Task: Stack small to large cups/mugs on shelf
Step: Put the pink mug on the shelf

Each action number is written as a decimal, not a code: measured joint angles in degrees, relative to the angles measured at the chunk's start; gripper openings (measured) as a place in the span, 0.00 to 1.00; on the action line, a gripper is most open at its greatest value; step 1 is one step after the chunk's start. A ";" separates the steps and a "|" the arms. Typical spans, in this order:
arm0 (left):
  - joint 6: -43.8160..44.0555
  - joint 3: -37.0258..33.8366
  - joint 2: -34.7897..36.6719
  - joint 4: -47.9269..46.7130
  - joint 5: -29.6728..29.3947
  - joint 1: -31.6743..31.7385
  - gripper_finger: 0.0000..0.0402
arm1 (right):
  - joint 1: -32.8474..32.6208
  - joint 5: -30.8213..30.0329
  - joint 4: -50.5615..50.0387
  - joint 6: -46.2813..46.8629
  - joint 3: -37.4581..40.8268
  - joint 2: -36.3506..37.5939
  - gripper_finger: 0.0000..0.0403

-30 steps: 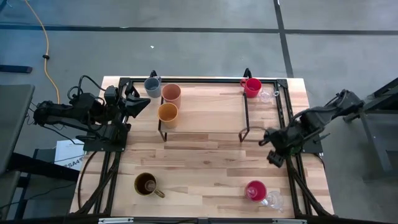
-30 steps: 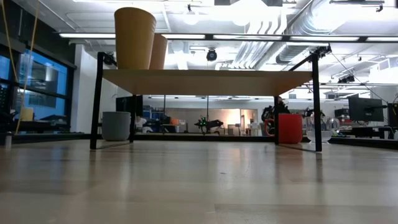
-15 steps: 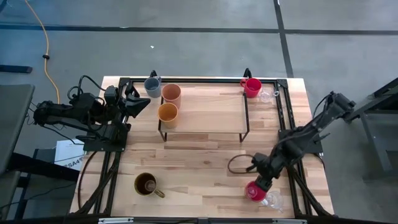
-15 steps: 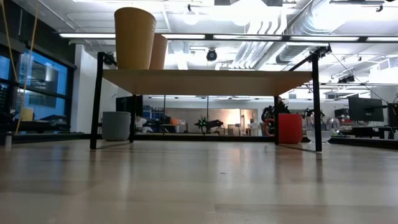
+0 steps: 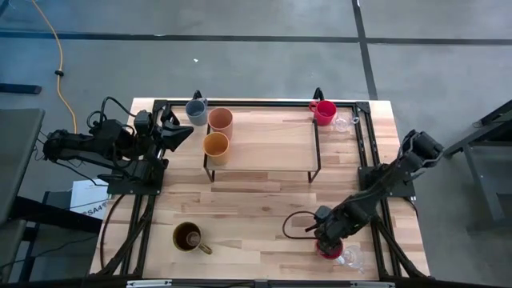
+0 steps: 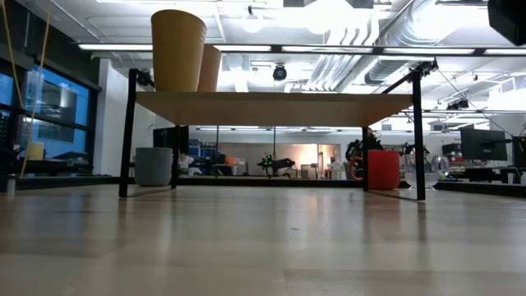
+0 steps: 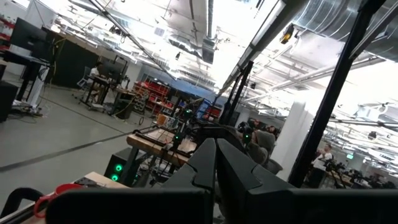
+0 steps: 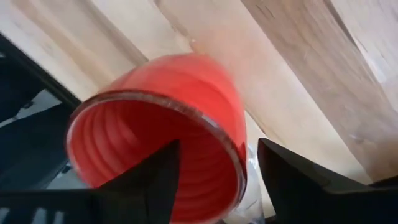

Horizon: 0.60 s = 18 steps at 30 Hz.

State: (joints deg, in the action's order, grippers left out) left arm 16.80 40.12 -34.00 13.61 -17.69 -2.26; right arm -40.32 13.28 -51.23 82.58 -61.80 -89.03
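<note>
The shelf (image 5: pixel 264 148) carries the peach tumbler (image 5: pixel 221 121) and the orange-yellow cup (image 5: pixel 215 146) at its left end. On the table stand the grey-blue mug (image 5: pixel 196 110), a red mug (image 5: pixel 324 112) with a glass cup (image 5: pixel 342 123) at the far right, and the dark-brown mug (image 5: pixel 188 236) near left. My right gripper (image 5: pixel 326 238) is open, pointing down over the second red cup (image 8: pixel 168 124) at the near right, beside another glass cup (image 5: pixel 353 258). My left gripper (image 5: pixel 182 132) waits shut, left of the shelf. My right gripper (image 8: pixel 217 146) comes at the red cup's rim (image 8: pixel 233 149) from above. One finger (image 8: pixel 152 180) stands over the cup's mouth and the other finger (image 8: pixel 298 180) outside its wall. Whether either finger touches the cup, I cannot tell. The cup stands on the table.
The shelf's black frame legs (image 5: pixel 314 164) stand between the far cups and the near table. The arms' black base rails (image 5: pixel 376 192) run along both table sides. In the low view the shelf (image 6: pixel 271 103) holds both cups at its left, with its right part bare.
My right arm has swung from beside the shelf's right end toward the table's near edge and come down over the red cup at the near right. No cup has moved.
</note>
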 joint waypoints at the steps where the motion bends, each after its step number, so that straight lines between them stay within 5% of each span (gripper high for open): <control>1: 0.00 0.00 0.00 0.00 0.00 0.00 0.01 | 0.00 -0.01 0.01 -0.01 0.00 -0.30 0.48; 6: 0.00 0.00 0.00 0.03 0.00 0.00 0.01 | 0.02 -0.39 -0.50 -0.39 -0.02 -0.99 0.33; 12: 0.00 0.00 0.00 0.02 0.00 0.00 0.01 | 0.02 -0.33 -0.81 -1.73 -0.02 -0.99 0.04; 18: 0.00 0.00 0.00 0.03 0.00 0.00 0.01 | 0.37 -0.84 -1.01 -6.00 -0.02 1.13 0.02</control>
State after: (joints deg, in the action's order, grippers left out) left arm 16.80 40.12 -34.00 13.64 -17.69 -2.26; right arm -39.94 12.45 -52.24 76.58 -61.82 -87.90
